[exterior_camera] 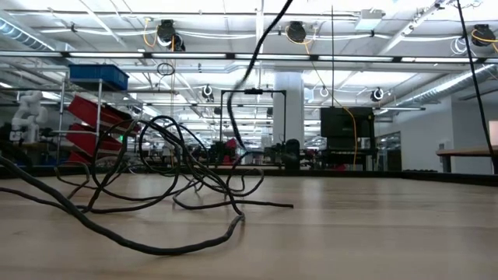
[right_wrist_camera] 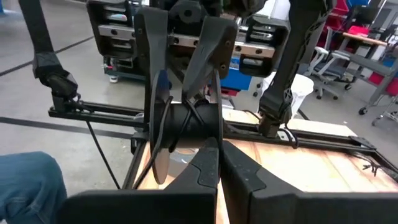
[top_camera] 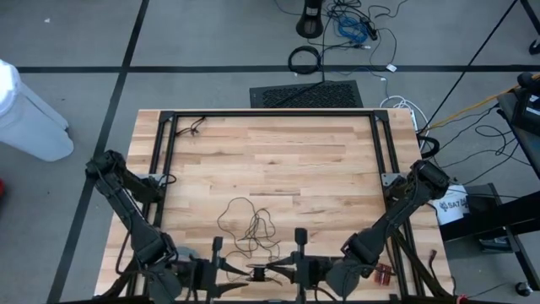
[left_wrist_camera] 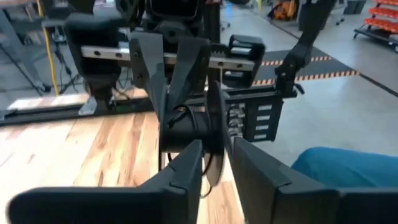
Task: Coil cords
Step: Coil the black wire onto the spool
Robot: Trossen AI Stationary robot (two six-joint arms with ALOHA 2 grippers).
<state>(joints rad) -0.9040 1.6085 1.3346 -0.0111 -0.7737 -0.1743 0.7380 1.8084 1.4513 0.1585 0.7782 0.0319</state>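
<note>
You have the small black spool (right_wrist_camera: 186,121) up off the table at the near edge, pinched in your right gripper, with the thin dark cord (top_camera: 249,221) trailing from it. Most of that cord lies in a loose tangle of loops on the wooden table (top_camera: 278,160), just beyond the two grippers and between the arms; in the low view it sprawls across the boards and one strand rises out of the top.

Your right gripper (right_wrist_camera: 219,155) has its fingers pressed together on the spool's rim, its fingertips touching. Your left gripper (left_wrist_camera: 214,152) faces it from the other side, fingers slightly parted around the spool's edge.

Beyond the table's far edge you can see a black floor mat (top_camera: 308,94) and coiled cables (top_camera: 305,58) on the grey floor.
</note>
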